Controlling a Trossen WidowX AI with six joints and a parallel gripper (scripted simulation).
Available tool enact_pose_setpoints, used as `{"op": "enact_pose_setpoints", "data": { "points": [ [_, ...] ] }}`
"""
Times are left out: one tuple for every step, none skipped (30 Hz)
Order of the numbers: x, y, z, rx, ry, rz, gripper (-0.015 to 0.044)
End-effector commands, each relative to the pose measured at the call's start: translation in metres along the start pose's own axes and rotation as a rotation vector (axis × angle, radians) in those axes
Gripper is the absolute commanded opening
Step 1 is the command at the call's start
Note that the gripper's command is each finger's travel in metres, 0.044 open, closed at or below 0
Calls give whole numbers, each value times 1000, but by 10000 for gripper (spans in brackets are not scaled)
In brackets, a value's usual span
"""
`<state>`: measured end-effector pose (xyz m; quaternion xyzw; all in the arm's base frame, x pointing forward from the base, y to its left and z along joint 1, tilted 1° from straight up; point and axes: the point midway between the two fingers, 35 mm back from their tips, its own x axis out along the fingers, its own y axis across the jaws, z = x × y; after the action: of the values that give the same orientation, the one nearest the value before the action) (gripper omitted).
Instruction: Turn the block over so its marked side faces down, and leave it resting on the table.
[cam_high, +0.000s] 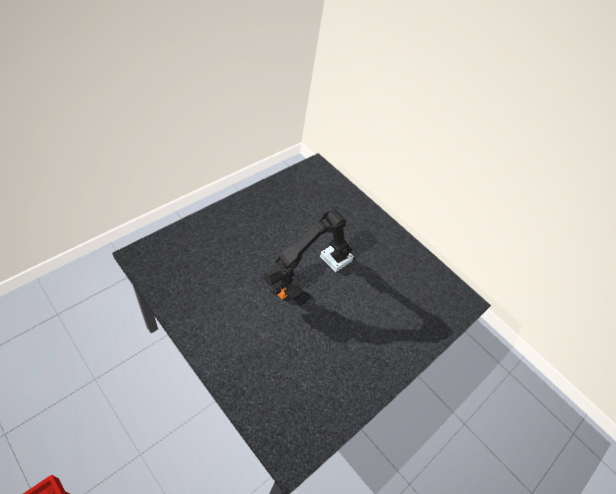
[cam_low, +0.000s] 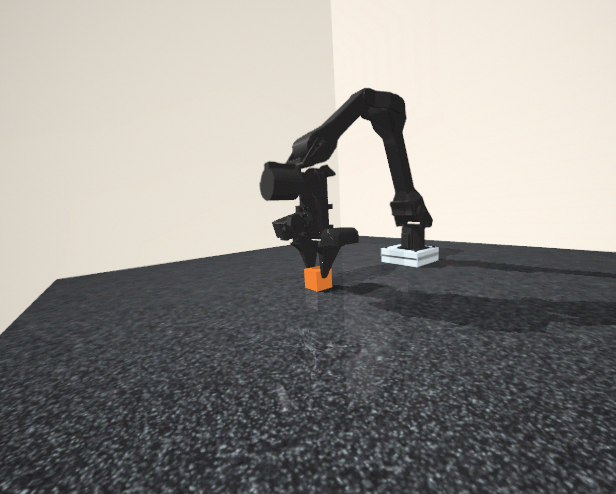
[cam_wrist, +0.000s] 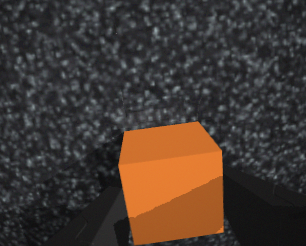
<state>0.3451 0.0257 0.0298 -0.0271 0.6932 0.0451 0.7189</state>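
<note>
The block (cam_high: 282, 293) (cam_low: 311, 280) (cam_wrist: 172, 177) is a small plain orange cube. It sits upright on the dark speckled table (cam_high: 231, 349) (cam_low: 154, 385). My gripper (cam_low: 317, 271) (cam_wrist: 170, 179) points straight down and is shut on the block, with one finger on each of two opposite sides. In the wrist view the block's top and one side face show, with a shadow edge across the larger face. No mark can be made out on the faces in view; the underside and the faces against the fingers are hidden.
The arm's white base (cam_high: 329, 259) (cam_low: 409, 255) stands on the table behind the block. The black arm (cam_high: 308, 236) (cam_low: 354, 120) arches from it over to the block. A red container (cam_high: 50, 483) lies on the floor at the lower left, off the table.
</note>
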Motion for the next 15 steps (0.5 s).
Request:
{"op": "enact_pose_setpoints", "data": {
  "points": [
    [1,0,-1,1,5,-3,91],
    [1,0,-1,1,5,-3,84],
    [1,0,-1,1,5,-3,78],
    [1,0,-1,1,5,-3,71],
    [1,0,-1,1,5,-3,64],
    [0,0,-1,1,5,-3,38],
    [-3,0,-1,1,5,-3,12],
    [-10,0,-1,1,5,-3,0],
    [-17,0,-1,1,5,-3,0],
    [-24,0,-1,1,5,-3,0],
    [-27,0,-1,1,5,-3,0],
    [-29,0,-1,1,5,-3,0],
    [-29,0,-1,1,5,-3,0],
    [-29,0,-1,1,5,-3,0],
    [-29,0,-1,1,5,-3,0]
  ]
}}
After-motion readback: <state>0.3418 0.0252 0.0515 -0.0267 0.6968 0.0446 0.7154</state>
